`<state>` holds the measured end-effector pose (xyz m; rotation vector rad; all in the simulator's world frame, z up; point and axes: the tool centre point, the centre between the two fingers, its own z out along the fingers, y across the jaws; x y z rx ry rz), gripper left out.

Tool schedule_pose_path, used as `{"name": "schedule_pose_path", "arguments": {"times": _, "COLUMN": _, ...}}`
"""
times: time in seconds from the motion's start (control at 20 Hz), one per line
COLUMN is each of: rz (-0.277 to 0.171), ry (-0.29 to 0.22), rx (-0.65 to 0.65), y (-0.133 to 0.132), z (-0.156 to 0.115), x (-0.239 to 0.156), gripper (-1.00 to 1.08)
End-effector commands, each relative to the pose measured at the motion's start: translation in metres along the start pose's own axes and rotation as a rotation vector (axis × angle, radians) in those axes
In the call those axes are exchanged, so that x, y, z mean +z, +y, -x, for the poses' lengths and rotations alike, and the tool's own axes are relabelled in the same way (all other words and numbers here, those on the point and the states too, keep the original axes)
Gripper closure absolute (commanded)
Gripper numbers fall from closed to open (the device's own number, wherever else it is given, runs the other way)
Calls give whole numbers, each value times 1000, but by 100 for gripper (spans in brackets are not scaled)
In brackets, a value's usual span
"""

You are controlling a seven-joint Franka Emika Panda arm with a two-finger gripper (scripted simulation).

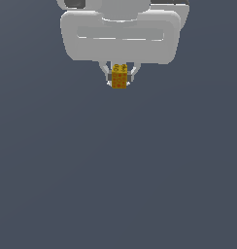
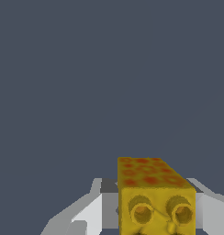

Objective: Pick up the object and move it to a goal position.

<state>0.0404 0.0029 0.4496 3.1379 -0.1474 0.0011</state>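
I had the gripper (image 1: 120,78) pinching the toy brick (image 1: 120,77) squarely between its fingers, brick upright with studs toward the palm, no goal marker visible.

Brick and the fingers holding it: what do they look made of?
Brick: looks like moulded plastic, matte yellow-orange with reddish blotches, round studs; no gloss.
Fingers: pale grey, smooth and flat-shaded; plastic or painted metal, the render doesn't settle it. They close on the brick from both sides.

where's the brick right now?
The yellow-orange toy brick is near the top centre of the exterior view, pinched upright between the fingers of the end effector; the wrist view shows its studded top close up.
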Motion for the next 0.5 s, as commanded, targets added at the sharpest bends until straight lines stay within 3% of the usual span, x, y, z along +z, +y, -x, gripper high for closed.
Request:
{"name": "schedule_pose_path", "arguments": {"times": 0.0, "rz": 0, "ry": -1, "rx": 0, "y": -1, "z": -1, "x": -8, "gripper": 108}}
{"name": "schedule_pose_path", "arguments": {"times": 0.45, "rz": 0, "ry": -1, "rx": 0, "y": -3, "z": -2, "x": -19, "gripper": 108}}
